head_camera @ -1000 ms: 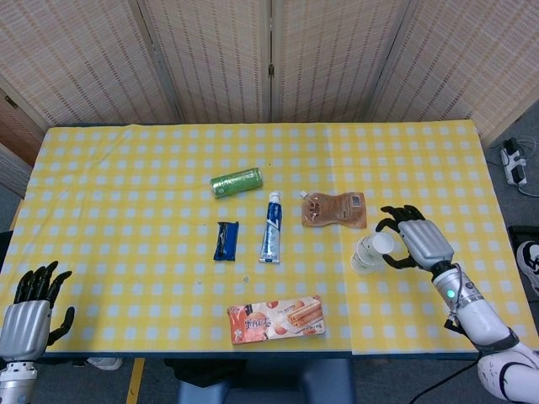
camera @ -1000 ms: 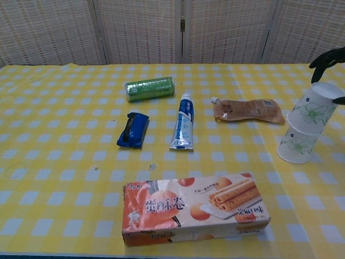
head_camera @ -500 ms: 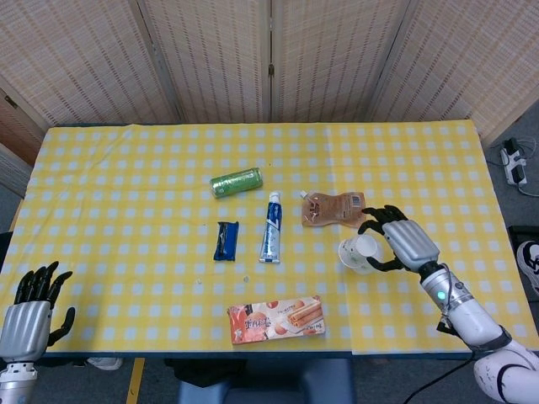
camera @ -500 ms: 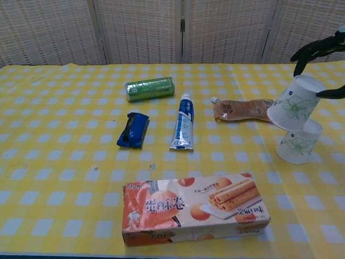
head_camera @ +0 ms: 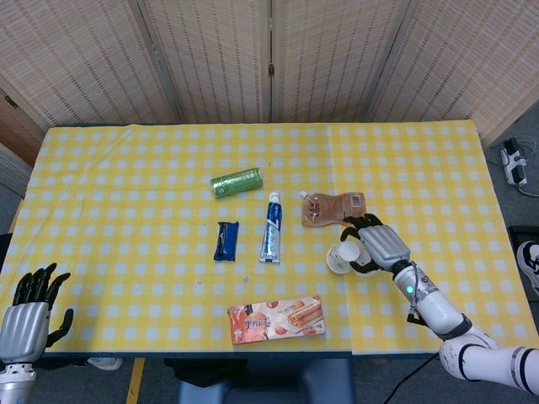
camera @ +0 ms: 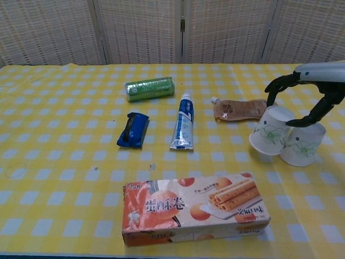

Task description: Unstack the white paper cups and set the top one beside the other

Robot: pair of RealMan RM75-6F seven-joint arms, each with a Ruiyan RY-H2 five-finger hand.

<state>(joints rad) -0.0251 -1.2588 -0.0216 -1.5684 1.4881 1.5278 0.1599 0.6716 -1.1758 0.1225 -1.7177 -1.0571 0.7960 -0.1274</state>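
Placing step: right robot hand [camera: 310,97] w/ fingers clamped on the top cup [camera: 270,137], tilted, base at the counter [camera: 64,162] just beside the other cup [camera: 303,144]; next, prob. stand it upright & let go.

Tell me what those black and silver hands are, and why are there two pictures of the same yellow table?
They belong to a robot with two arms. One camera sits up high on its head and looks down; the other sits on its chest and looks across the table, so you see everything twice.

The right hand has its black fingers around a white paper cup, right next to a second paper cup standing on the cloth. The left hand waits at the table's near corner, holding nothing.

Also lying there: a green can, a blue wrapper, a toothpaste tube, a brown pouch and an orange snack box.
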